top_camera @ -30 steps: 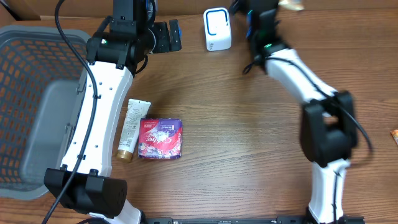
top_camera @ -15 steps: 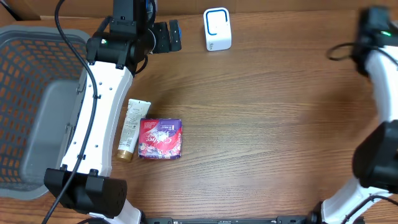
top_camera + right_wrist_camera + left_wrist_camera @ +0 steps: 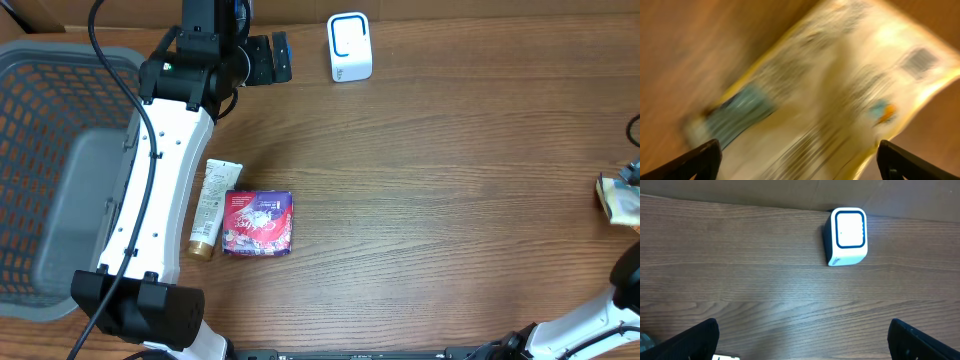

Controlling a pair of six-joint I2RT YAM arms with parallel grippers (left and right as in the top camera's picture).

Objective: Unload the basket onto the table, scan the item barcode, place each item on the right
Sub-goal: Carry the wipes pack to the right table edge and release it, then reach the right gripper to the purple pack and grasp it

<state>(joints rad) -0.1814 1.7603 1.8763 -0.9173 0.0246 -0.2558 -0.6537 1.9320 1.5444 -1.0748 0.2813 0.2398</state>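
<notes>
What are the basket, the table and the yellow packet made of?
Basket: looks like grey plastic, matte, with moulded mesh walls.
Table: wood or wood-look laminate, brown grain lines, slight sheen.
Packet: probably thin plastic film, glossy and printed; the picture is blurred.

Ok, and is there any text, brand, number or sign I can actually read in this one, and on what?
No text here is legible.
"(unreadable)": white script on the red packet, too small.
"(unreadable)": print on the tube, too small.
"(unreadable)": print and the barcode on the yellow pouch, motion-blurred.
"(unreadable)": the white scanner shows a blue outline and dark lettering, too small.
</notes>
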